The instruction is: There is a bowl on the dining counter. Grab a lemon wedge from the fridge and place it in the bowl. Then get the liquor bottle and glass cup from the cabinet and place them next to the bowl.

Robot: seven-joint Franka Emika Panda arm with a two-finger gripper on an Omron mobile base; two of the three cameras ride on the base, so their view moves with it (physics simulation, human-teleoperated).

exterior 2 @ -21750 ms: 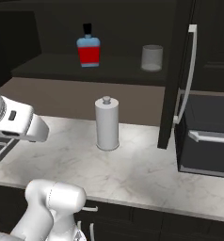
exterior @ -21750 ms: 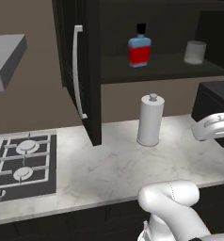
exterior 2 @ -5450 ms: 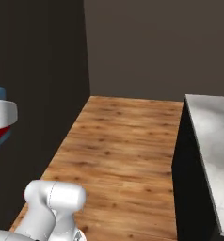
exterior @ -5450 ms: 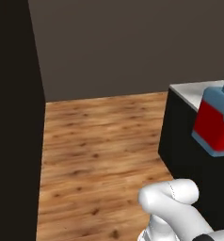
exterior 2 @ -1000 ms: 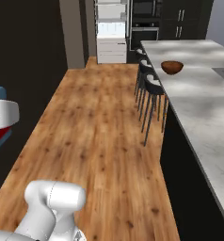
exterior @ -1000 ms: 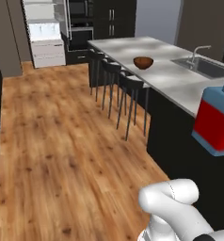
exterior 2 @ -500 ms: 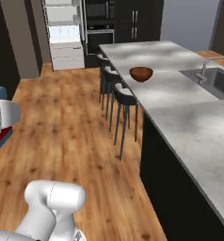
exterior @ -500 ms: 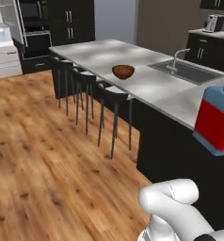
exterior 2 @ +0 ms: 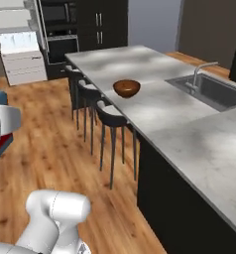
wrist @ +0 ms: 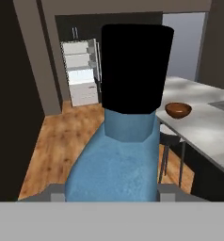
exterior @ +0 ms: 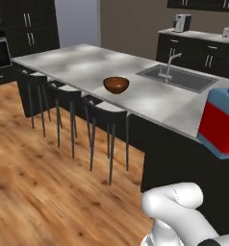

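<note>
Wood-plank flooring (exterior: pixel 34 192) runs beneath one long dining counter (exterior: pixel 150 103) in a dark kitchen. Three black bar stools (exterior: pixel 104 113) stand along the counter's near edge, one after another from 9 o'clock toward the middle in the left base view. One bowl (exterior: pixel 116 84), round and reddish-brown, rests on the marble-look top above the stools; what it holds cannot be made out from these angles. To its right, at about 2 o'clock from it, one steel sink (exterior: pixel 176 78) with a single faucet (exterior: pixel 170 62) is set into the same top, well apart from the bowl. On the back counter one small appliance (exterior: pixel 182 22) stands at 1 o'clock. At the frame's 3 o'clock edge one liquor bottle (exterior: pixel 222 122), red-bodied with light blue shoulders, hangs in the air off the counter's end. In the hand view its black cap and blue shoulders rise between the gripper (wrist: pixel 112 192) tips, which are clamped on its sides. Beyond it, the fridge (wrist: pixel 81 73) stands open at 11 o'clock.
</note>
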